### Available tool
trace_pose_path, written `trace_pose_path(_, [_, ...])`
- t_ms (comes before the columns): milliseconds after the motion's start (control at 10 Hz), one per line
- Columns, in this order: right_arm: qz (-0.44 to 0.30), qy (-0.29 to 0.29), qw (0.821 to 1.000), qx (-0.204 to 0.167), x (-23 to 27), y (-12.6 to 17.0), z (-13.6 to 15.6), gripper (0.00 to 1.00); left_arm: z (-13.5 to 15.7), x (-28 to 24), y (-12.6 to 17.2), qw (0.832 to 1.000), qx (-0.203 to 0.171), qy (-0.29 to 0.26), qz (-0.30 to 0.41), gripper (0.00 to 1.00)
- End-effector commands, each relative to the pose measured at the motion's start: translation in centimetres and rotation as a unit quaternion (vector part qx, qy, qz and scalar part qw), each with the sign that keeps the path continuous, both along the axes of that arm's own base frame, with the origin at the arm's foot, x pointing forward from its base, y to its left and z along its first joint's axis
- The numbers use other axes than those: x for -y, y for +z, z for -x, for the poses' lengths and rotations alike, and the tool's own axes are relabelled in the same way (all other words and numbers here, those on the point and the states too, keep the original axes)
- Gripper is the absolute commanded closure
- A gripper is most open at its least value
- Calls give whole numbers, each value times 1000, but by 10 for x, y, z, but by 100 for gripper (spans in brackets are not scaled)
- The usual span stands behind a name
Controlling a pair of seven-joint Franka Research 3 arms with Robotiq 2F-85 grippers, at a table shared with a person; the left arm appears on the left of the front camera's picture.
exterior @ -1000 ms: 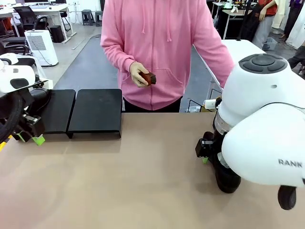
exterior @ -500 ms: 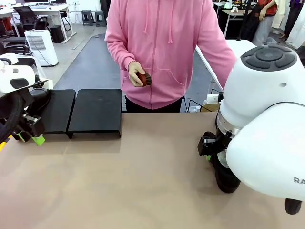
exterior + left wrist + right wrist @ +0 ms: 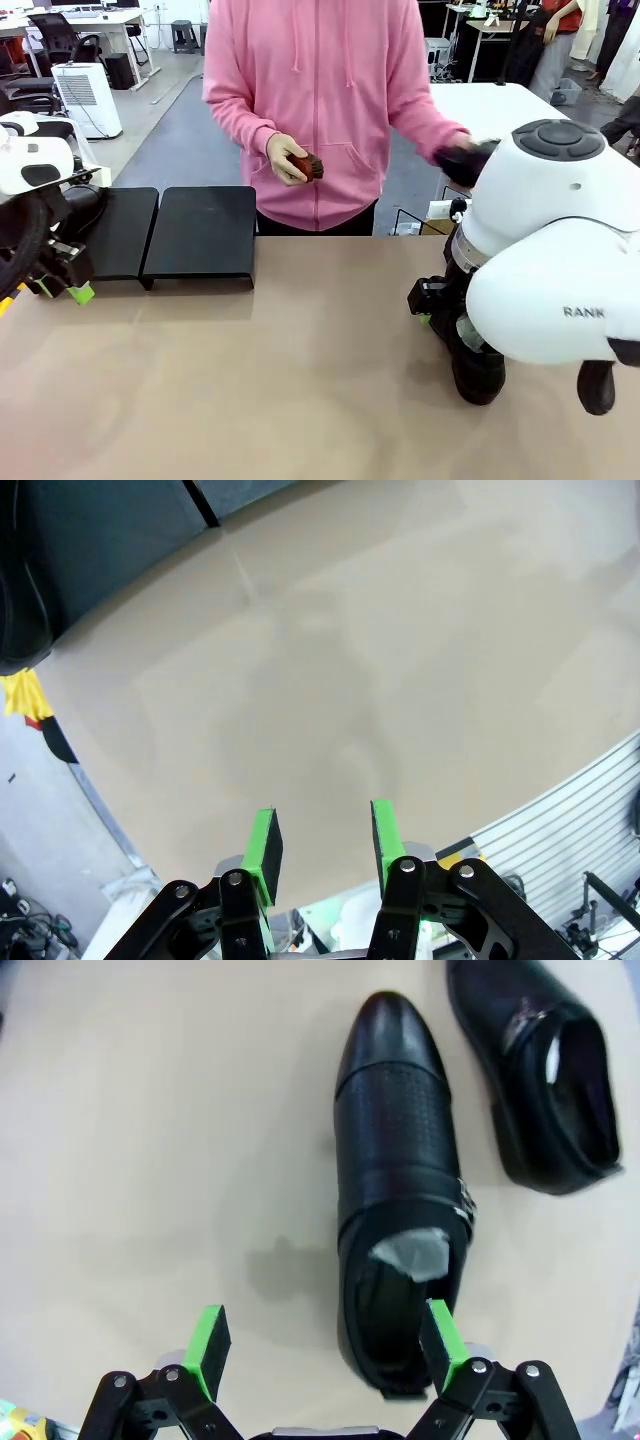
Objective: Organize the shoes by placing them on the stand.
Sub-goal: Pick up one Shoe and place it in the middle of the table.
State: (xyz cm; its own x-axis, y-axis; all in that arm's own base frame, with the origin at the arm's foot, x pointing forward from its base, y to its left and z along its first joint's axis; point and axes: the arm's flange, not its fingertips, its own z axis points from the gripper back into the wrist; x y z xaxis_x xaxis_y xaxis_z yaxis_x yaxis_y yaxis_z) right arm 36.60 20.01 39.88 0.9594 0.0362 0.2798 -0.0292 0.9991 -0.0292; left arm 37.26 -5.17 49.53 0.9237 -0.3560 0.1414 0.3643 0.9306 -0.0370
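**While the right gripper (image 3: 325, 1348) hangs open over a shoe (image 3: 395, 1160), the left gripper (image 3: 325, 842) sits by the stand (image 3: 205, 235)**

Where the right jaws stand wide apart, the heel end of the shoe lies between the green pads (image 3: 208, 1350). It is close to one pad and well off the other, and whether the near pad touches the leather cannot be told. The shoe lies on its sole on the tan table (image 3: 150, 1110), toe pointing away from the gripper, with white paper (image 3: 410, 1252) in its opening. A second shoe (image 3: 535, 1060) lies near it, farther out, not touching it. In the front view this gripper is low over the table at the right, largely hidden behind its own white arm (image 3: 550, 270).

The left jaws stand partly apart with nothing between them, above the table. In the front view the left gripper is at the table's left edge, just in front of the stand's left platform. The stand's two black platforms sit side by side at the far left of the table, well apart from the shoes.

Across the table a person in a pink hoodie (image 3: 320, 80) holds a small dark brown thing (image 3: 308, 165) in one hand (image 3: 285, 158). The other arm reaches to a blurred dark thing (image 3: 462, 163) beside the top of the right arm; what it is cannot be told.
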Motion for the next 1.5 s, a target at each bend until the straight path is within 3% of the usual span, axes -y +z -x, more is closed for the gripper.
trace_pose_path(0, [-19, 30, 999, -28, -1, -10, -22, 0, 2, -1, 0, 1000, 2, 0, 4, 51])
trace_pose_path(700, [-13, 29, 994, -106, -11, -59, -38, 0, 2, -1, 0, 1000, 2, 0, 4, 51])
trace_pose_path(800, [-16, 25, 994, -107, -9, -63, -39, 12, 2, -1, 0, 1000, 2, 0, 4, 51])
trace_pose_path(1300, [-7, -1, 994, -110, -3, -64, -38, 93, 2, -1, 0, 1000, 2, 0, 4, 51])
trace_pose_path(1400, [-3, -5, 994, -109, -2, -63, -37, 100, 2, -1, 0, 1000, 2, 0, 4, 51])
